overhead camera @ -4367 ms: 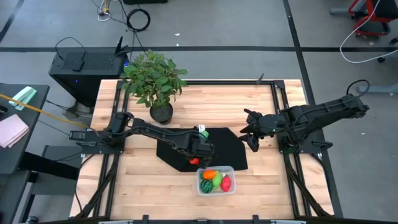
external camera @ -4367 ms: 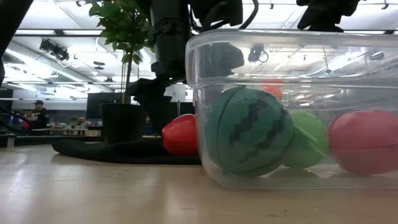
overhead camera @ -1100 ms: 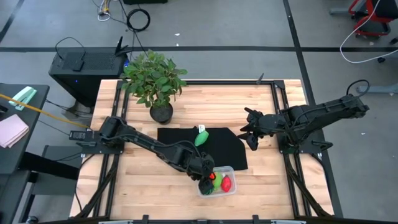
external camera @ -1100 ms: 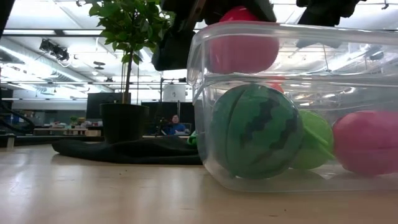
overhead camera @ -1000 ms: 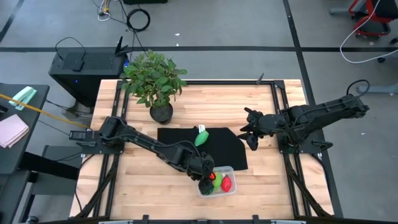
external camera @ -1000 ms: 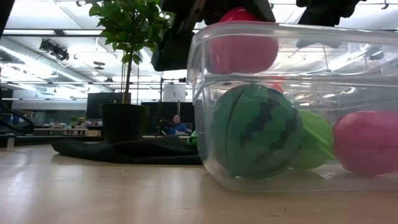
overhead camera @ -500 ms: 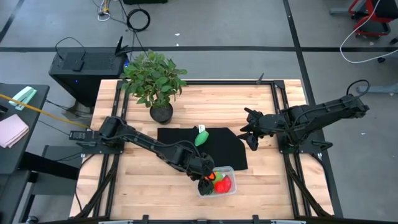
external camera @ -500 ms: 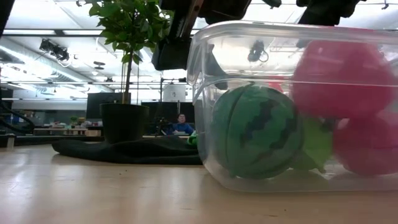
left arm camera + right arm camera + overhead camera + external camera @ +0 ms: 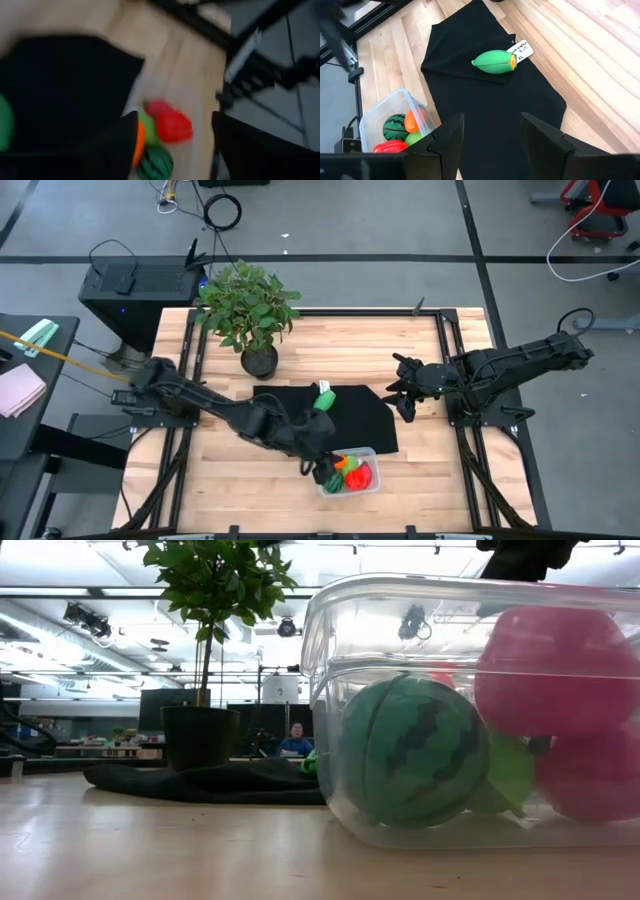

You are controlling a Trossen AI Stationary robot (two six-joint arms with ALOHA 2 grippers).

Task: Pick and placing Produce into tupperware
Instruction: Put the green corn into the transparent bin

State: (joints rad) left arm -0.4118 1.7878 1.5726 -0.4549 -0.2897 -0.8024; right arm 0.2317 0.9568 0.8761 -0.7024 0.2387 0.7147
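Note:
The clear tupperware (image 9: 374, 452) stands on the wood near the table's near edge, just off the black mat (image 9: 365, 420). Inside lie a striped green watermelon (image 9: 410, 765), a light green piece (image 9: 510, 775), an orange piece (image 9: 140, 142) and two red ones; the upper red one (image 9: 550, 655) rests on top of the others. One green corn-like toy (image 9: 492, 62) with a white tag lies on the mat's far part. My left gripper (image 9: 321, 467) hovers open above the tub's left end. My right gripper (image 9: 405, 398) waits open over the mat's right edge.
A potted leafy plant (image 9: 250, 305) stands at the table's far left, behind the mat. Dark metal rails (image 9: 455, 350) run along the table's left and right sides. Bare wood lies left of the tub and between the mat and the far edge.
The red piece was up at the tub's rim in my left gripper; it has dropped and now lies in the tub on top of the other produce. My left gripper has since risen out of the low view and drawn slightly toward the table's left.

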